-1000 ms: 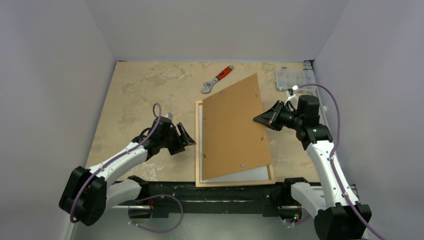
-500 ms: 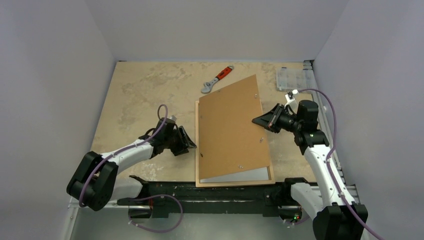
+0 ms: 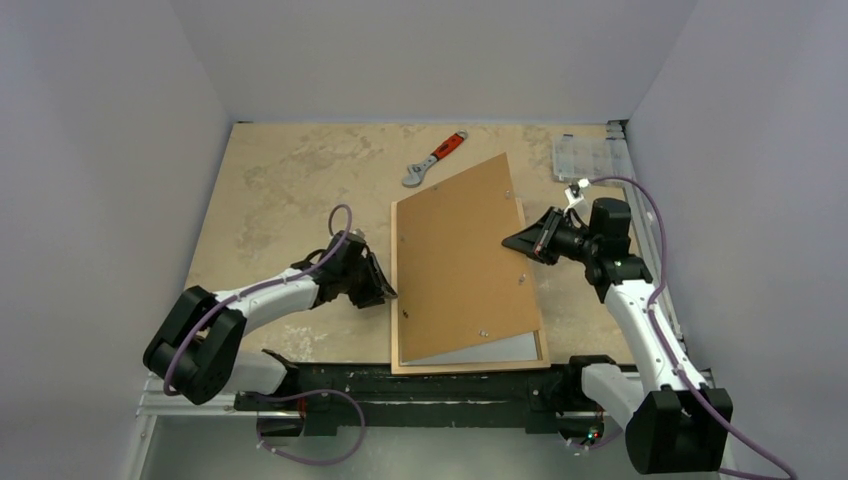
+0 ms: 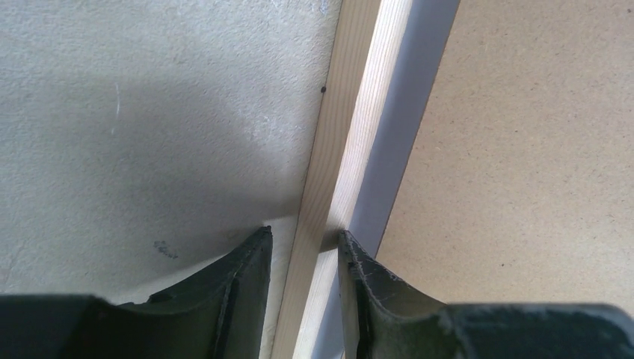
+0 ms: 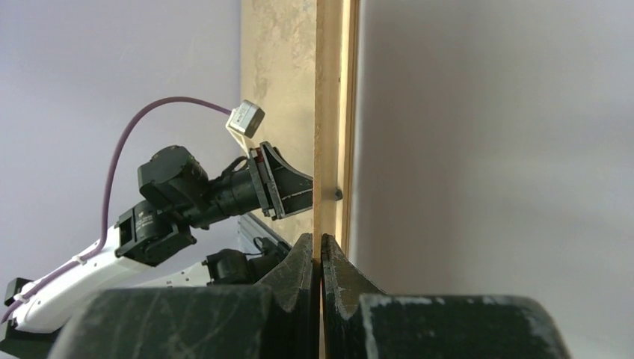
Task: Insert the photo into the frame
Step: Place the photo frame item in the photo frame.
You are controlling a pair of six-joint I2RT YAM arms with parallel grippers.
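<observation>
The light wood frame (image 3: 470, 368) lies flat near the table's front edge. The photo lies inside it, white back up (image 3: 490, 350), its printed side hidden. The brown backing board (image 3: 460, 260) is held tilted above it, its right side raised, its far right corner past the frame. My right gripper (image 3: 510, 242) is shut on the board's right edge, seen edge-on in the right wrist view (image 5: 327, 112). My left gripper (image 3: 388, 290) is open, its jaws either side of the frame's left wood strip (image 4: 351, 120). The right finger (image 4: 366, 292) touches the strip. The white back (image 4: 407, 112) shows beside the board (image 4: 523, 149).
An orange-handled wrench (image 3: 432, 160) lies behind the frame. A clear plastic box (image 3: 585, 155) sits at the far right corner. Grey walls close the table on three sides. My left arm (image 5: 187, 194) shows beyond the board in the right wrist view.
My left gripper has moved right until its jaws straddle the frame's left strip. The board has shifted left.
</observation>
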